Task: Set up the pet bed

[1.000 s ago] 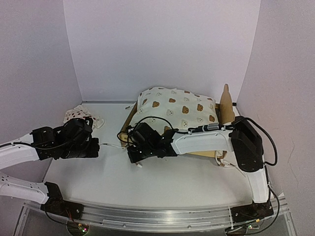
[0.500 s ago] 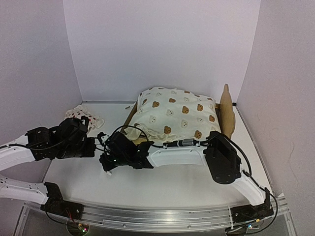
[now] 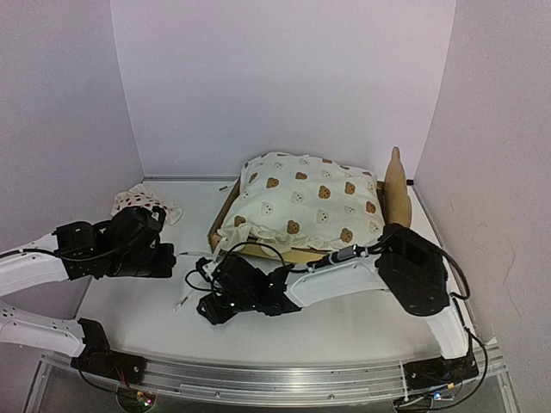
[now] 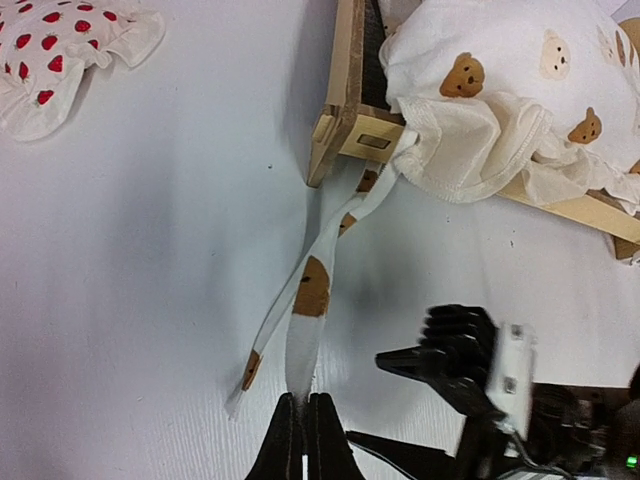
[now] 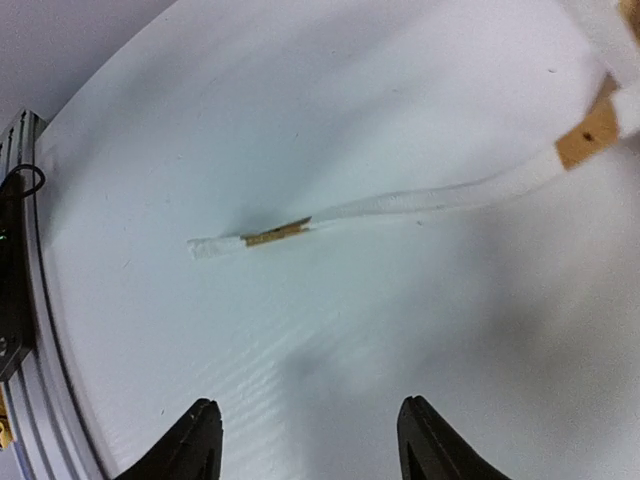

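Risk: left jaws were pinched shut on 1 cushion tie (image 4: 310, 300); hard pull could drag cushion (image 3: 301, 202) off pet bed (image 4: 343, 100), rear-right on bench (image 3: 172, 327). Right jaws stood part open, empty, above 2nd tie (image 5: 400, 205); grab could miss.
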